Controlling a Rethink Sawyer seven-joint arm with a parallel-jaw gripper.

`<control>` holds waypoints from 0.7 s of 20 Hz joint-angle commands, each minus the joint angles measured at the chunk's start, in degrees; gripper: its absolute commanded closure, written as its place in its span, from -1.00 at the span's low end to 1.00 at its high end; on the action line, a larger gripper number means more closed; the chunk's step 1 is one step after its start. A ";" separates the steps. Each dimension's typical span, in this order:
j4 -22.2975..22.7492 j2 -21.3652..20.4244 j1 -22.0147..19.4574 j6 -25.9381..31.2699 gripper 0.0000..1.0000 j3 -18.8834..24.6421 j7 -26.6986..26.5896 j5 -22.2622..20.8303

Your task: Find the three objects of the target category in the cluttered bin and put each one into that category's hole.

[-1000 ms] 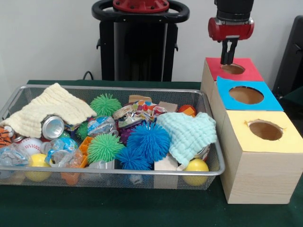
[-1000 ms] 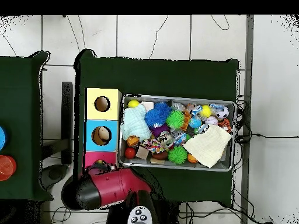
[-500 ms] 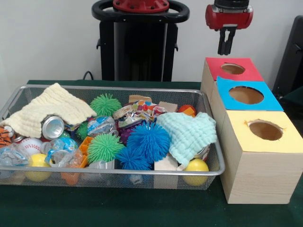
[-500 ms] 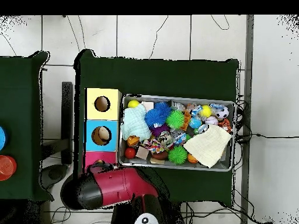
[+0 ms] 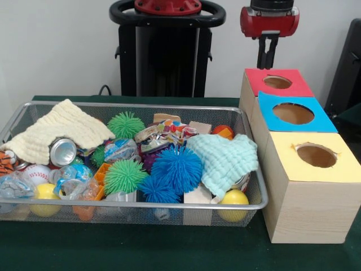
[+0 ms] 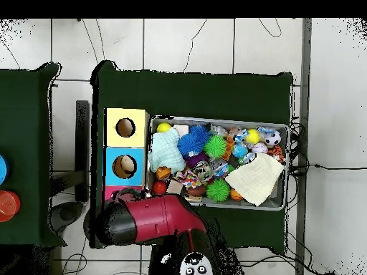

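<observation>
Gripper [image 5: 266,61]: has risen clear of the red-topped hole [image 5: 277,82], jaws together, empty.
Meaning: that drop looks done; next search begins.
Remaining targets: somewhere in the wire bin [image 5: 252,204], category unclear.

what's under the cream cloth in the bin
A silver can pokes out from under the cream cloth, end facing the front camera. Beside it a bit of wrapper shows at the cloth's edge. Anything deeper beneath is covered, in the overhead view too.

Wire bin [image 5: 256,204] sits left of three holed boxes [image 5: 304,169] in front view; gripper [image 5: 267,58] above rearmost box.
</observation>
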 commanded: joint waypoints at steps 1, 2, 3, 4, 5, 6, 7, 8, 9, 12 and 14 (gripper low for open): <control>-6.62 2.30 -3.89 6.24 1.00 6.69 -4.00 -0.35; -7.18 2.55 -4.37 6.99 1.00 7.02 -4.68 -0.70; -7.26 2.59 -4.87 7.37 1.00 7.39 -5.05 -0.76; -7.64 2.65 -5.26 8.21 1.00 7.61 -5.54 -0.99; -7.97 2.70 -5.49 8.75 1.00 7.76 -5.61 -1.09; -8.35 2.71 -5.62 9.66 1.00 7.79 -5.65 -1.09; -8.47 2.69 -5.85 10.00 1.00 8.01 -5.60 -1.09; -8.51 2.65 -6.38 10.53 -1.00 8.73 -5.09 -1.19; -8.60 2.68 -6.41 10.69 -1.00 8.75 -5.03 -1.20; -8.89 2.82 -6.64 11.08 -1.00 8.96 -4.82 -1.21; -8.77 2.77 -7.17 11.09 -1.00 9.28 -5.14 -1.47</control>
